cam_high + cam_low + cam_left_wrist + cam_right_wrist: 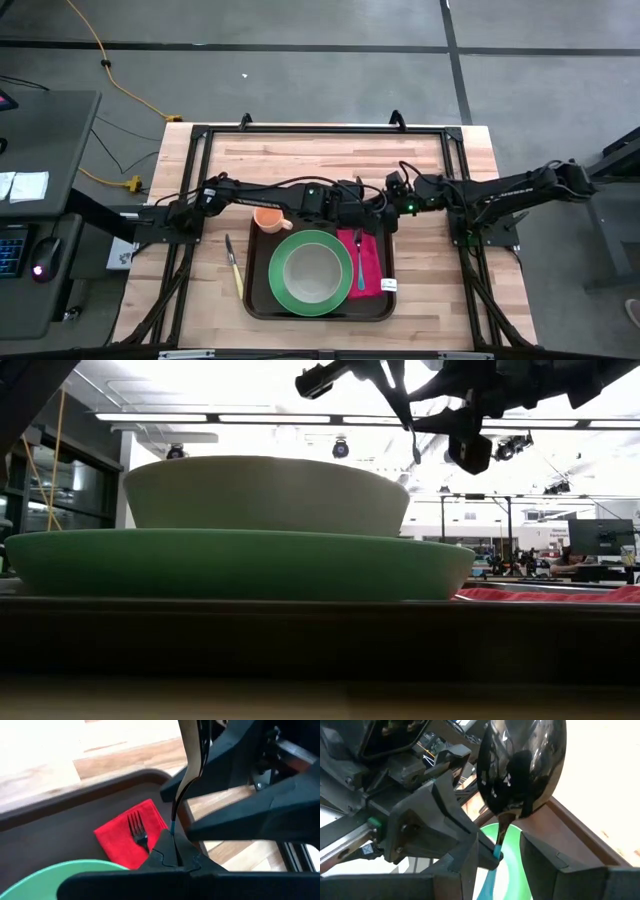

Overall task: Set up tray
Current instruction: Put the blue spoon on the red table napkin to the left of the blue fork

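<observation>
Tray sits mid-table, directly under both grippers. On it: green plate w/ pale bowl, red napkin w/ fork, orange cup. Left gripper above tray's back edge, fingers pressed together, pinching spoon by teal handle, bowl end up. Right gripper meets it there, fingers spread either side of the handle.
</observation>
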